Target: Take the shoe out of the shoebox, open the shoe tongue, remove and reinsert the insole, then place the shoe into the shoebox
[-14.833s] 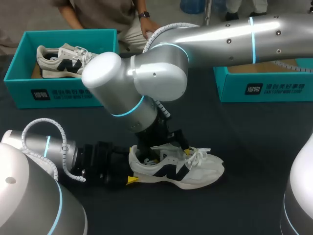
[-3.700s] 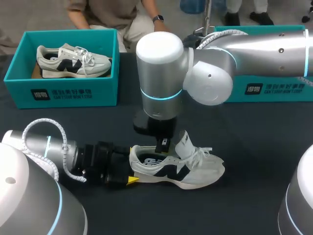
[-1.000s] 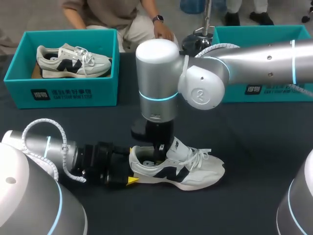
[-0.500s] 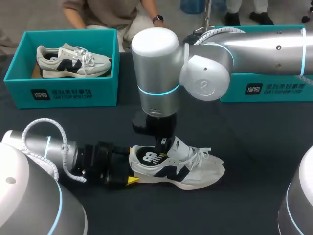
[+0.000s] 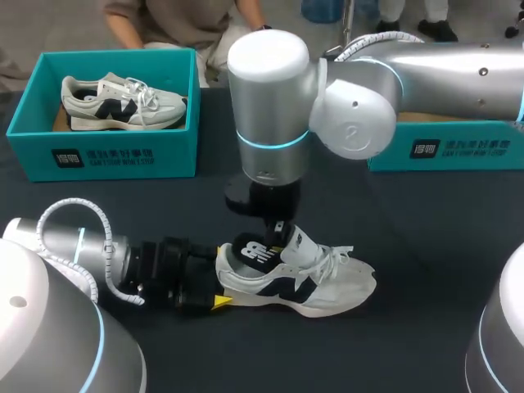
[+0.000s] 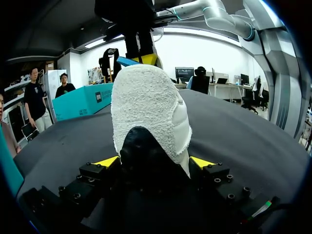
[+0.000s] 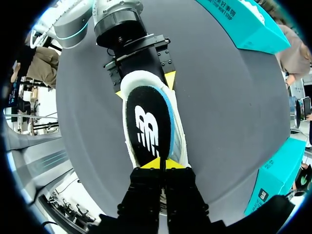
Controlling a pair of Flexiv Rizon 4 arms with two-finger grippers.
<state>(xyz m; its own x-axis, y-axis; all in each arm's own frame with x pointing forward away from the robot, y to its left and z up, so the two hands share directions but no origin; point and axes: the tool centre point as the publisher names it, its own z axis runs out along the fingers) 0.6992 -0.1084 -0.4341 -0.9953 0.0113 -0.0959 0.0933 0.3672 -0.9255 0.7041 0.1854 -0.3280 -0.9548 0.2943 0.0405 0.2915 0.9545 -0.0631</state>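
Note:
A white and navy shoe lies on its sole on the dark table, toe to the right. My left gripper holds its heel, one yellow tip on each side; in the left wrist view the heel fills the gap between the tips of that gripper. My right gripper hangs over the shoe's mouth, shut on one end of the black insole. The insole stands partly lifted out of the shoe. The right wrist view shows this gripper pinching the insole at its edge, with the left gripper beyond.
A teal shoebox at the back left holds a second shoe. Another teal box stands at the back right, partly hidden by my right arm. A person sits behind the table's far edge.
My right gripper has risen from inside the shoe, drawing the insole up so that its printed top now shows. The left gripper and the shoe have stayed in place.

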